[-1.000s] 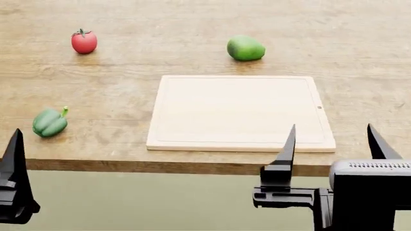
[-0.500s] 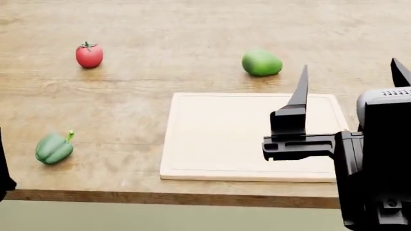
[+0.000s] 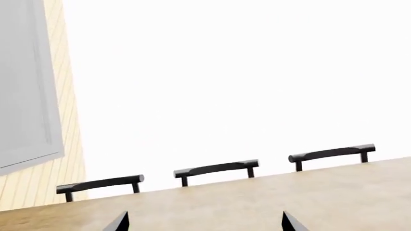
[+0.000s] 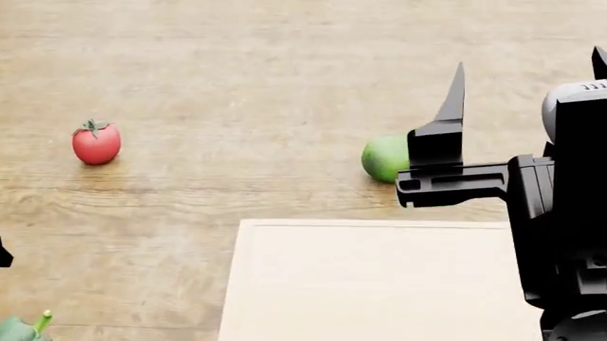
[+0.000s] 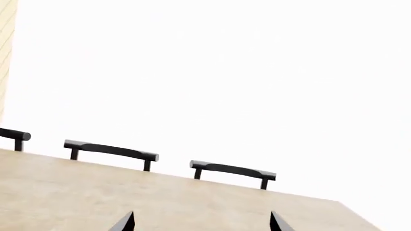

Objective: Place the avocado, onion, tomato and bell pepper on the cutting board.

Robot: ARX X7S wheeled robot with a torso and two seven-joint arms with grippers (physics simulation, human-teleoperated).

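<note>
In the head view the red tomato (image 4: 96,143) sits on the wooden table at the left. The smooth green avocado (image 4: 382,158) lies beyond the far edge of the pale cutting board (image 4: 360,284), partly hidden behind one finger of my right gripper (image 4: 529,64). That gripper is open and empty, raised over the board's right side. The bell pepper (image 4: 17,331) shows only as a sliver at the bottom left corner. The onion is out of view. My left gripper (image 3: 205,222) is open and empty; in the head view only a black sliver of it (image 4: 4,256) shows at the left edge. My right gripper (image 5: 201,222) shows spread fingertips over bare table.
Black chair backs (image 3: 216,168) stand along the table's far edge, also in the right wrist view (image 5: 110,150). A pale slatted wall with a grey panel (image 3: 26,86) stands at one side.
My right gripper has risen and moved forward over the board towards the avocado. The head view has shifted forward, so the board and the vegetables sit lower. The left gripper has slid almost out of view.
</note>
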